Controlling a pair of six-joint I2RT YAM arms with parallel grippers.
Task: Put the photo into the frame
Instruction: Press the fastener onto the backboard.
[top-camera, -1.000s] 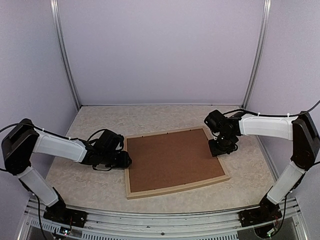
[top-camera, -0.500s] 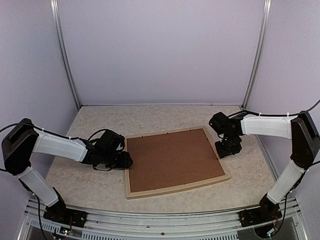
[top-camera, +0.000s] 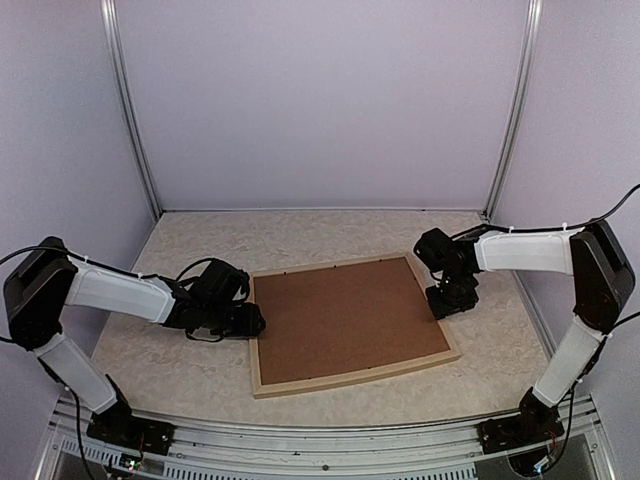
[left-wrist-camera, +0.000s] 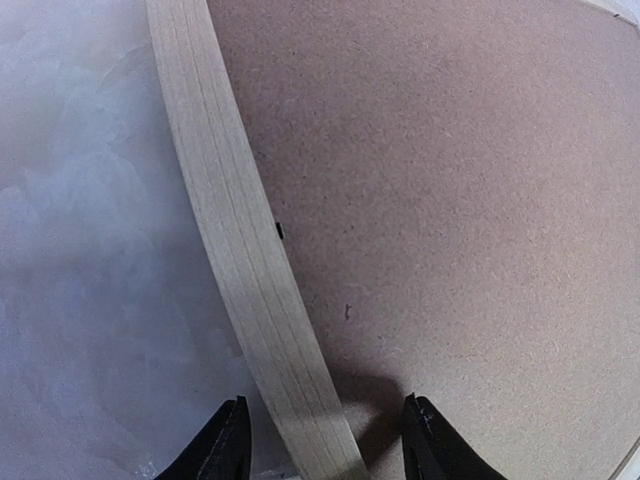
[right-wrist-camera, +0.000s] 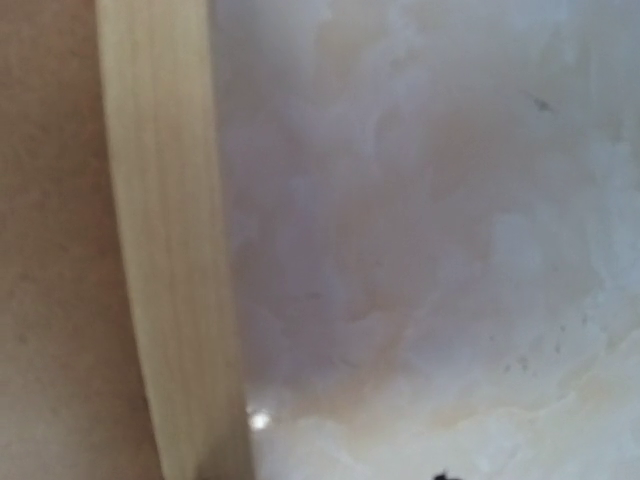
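The pale wood frame (top-camera: 352, 379) lies flat in the middle of the table with a brown backing board (top-camera: 345, 315) filling it. The photo is hidden. My left gripper (top-camera: 250, 320) sits low at the frame's left edge. In the left wrist view the left gripper (left-wrist-camera: 325, 442) is open, its black fingertips (left-wrist-camera: 225, 440) either side of the frame rail (left-wrist-camera: 235, 230) with a gap on each side. My right gripper (top-camera: 455, 296) hovers at the frame's right edge. The right wrist view shows only the board, rail (right-wrist-camera: 165, 230) and table, so its jaws are hidden.
The mottled beige table (top-camera: 300, 240) is enclosed by lilac walls with metal corner posts (top-camera: 128, 110). The board (left-wrist-camera: 450, 200) fills most of the left wrist view. Bare table (right-wrist-camera: 420, 250) lies right of the frame.
My right gripper has shifted slightly rightward, from over the board's right margin to the frame's right edge. The left arm has stayed in place.
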